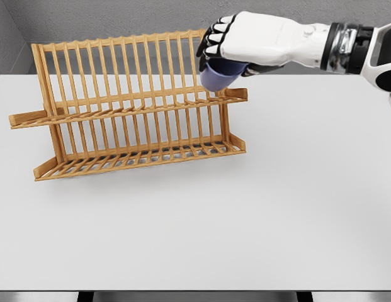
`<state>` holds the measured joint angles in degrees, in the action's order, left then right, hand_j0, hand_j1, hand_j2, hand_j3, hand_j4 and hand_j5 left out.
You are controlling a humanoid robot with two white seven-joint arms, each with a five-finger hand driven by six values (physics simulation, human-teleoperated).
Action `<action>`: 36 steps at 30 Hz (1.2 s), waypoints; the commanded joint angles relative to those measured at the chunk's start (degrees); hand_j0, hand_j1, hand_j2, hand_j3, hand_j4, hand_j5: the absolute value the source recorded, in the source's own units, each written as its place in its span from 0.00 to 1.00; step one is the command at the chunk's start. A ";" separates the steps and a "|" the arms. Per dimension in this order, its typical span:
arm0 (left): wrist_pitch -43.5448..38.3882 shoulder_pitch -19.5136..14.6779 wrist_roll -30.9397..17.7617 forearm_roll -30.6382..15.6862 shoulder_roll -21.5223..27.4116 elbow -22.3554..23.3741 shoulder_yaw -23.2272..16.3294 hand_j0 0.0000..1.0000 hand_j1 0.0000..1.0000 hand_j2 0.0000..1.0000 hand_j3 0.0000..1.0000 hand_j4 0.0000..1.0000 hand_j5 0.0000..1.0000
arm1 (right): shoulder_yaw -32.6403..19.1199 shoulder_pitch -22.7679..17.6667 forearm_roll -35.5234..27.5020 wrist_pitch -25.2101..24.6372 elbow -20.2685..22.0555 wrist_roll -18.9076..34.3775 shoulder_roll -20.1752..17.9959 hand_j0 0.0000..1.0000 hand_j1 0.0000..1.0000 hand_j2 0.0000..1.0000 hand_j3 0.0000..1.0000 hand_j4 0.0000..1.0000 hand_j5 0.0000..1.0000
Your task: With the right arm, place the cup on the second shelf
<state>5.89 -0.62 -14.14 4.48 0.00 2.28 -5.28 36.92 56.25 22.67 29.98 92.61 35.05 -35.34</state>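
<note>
- The right hand point(245, 43), white with black-tipped fingers point(211, 39), comes in from the upper right with the fingers clamped around a small blue-violet cup point(217, 75); only the cup's lower part shows beneath the palm.
- The cup hangs in the air at the right end of a two-tier wooden slatted dish rack point(135, 107), just above its upper shelf point(129, 106) and well below the tops of the upright slats.
- By my reading, the carry is nearly over and the placing step is in hand; the cup is not yet set down.
- The next move probably calls for lowering the cup onto the upper shelf, then letting the fingers part.
- The tall slats stand close to the knuckles and could catch them.
- The rack sits on a plain white table point(258, 214); the left arm is out of view.
</note>
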 commanded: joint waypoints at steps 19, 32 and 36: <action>0.00 0.00 -0.01 0.01 0.00 0.01 0.00 1.00 1.00 1.00 1.00 1.00 1.00 | 1.23 -2.20 -0.08 0.00 -0.06 -0.05 -0.87 1.00 1.00 1.00 1.00 1.00 1.00; 0.00 0.00 -0.01 0.01 0.00 0.01 0.00 1.00 1.00 1.00 1.00 1.00 1.00 | -10.10 -6.85 -0.17 0.96 2.31 -0.05 -8.51 1.00 1.00 1.00 1.00 1.00 1.00; 0.00 0.00 -0.01 0.01 0.00 0.01 0.00 1.00 1.00 1.00 1.00 1.00 1.00 | -30.31 -16.17 -0.17 4.48 2.31 -0.05 -9.92 1.00 1.00 1.00 1.00 1.00 1.00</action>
<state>5.88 -0.62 -14.14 4.48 0.00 2.27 -5.27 15.73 37.97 22.88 33.05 94.72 35.06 -44.26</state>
